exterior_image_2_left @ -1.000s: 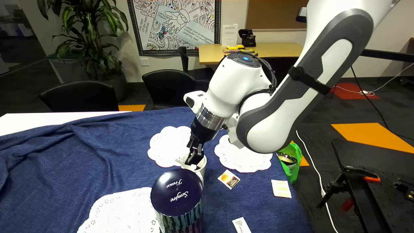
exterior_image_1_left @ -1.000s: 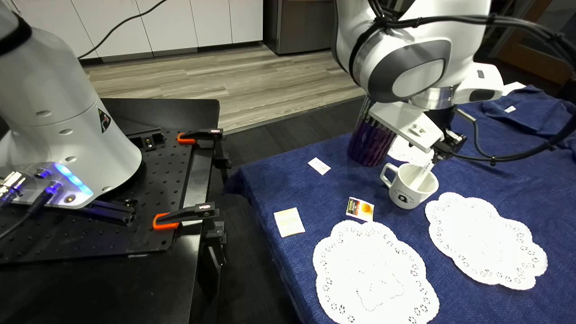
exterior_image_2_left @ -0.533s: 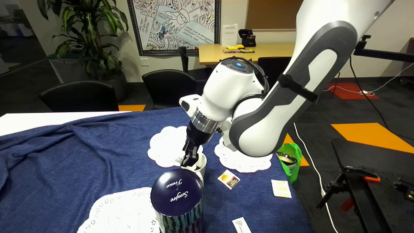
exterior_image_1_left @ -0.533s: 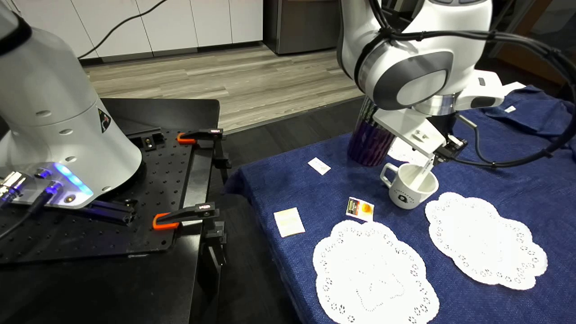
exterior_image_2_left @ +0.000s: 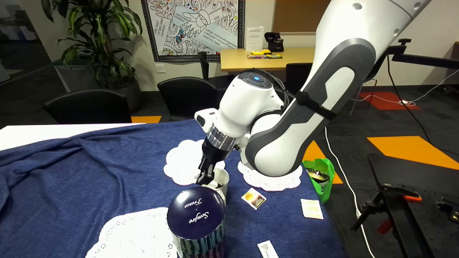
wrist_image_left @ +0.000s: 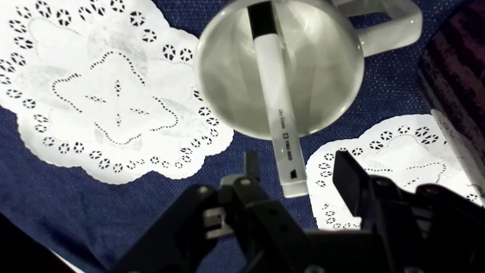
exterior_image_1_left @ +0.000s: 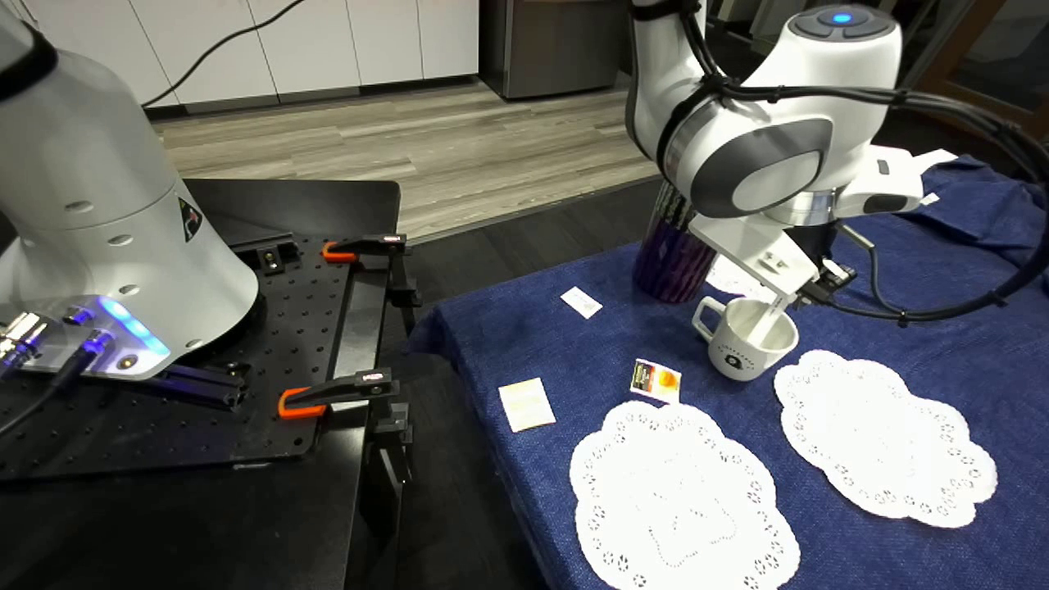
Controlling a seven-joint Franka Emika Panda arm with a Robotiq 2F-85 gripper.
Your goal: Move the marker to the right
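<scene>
The marker (wrist_image_left: 278,98), a white barrel with a black end, leans in the white mug (wrist_image_left: 326,68). Its black end is inside the mug and its white end sticks out past the rim. In an exterior view the marker (exterior_image_1_left: 766,326) stands tilted in the mug (exterior_image_1_left: 737,360). My gripper (wrist_image_left: 299,170) is open. In the wrist view the marker's white end lies between its two fingers with a gap on each side. In an exterior view the gripper (exterior_image_2_left: 207,175) is low over the mug (exterior_image_2_left: 223,181), and the marker is hard to make out there.
A tall dark canister (exterior_image_2_left: 196,213) stands close beside the mug. White lace doilies (exterior_image_1_left: 885,442) lie around it on the blue cloth (exterior_image_1_left: 590,360). A tea packet (exterior_image_1_left: 656,381), a yellowish square (exterior_image_1_left: 527,404) and a small white packet (exterior_image_1_left: 582,302) lie near the table edge.
The arm and gripper have moved down toward the marker's upper end, shifting slightly left in an exterior view. The marker and mug have not moved.
</scene>
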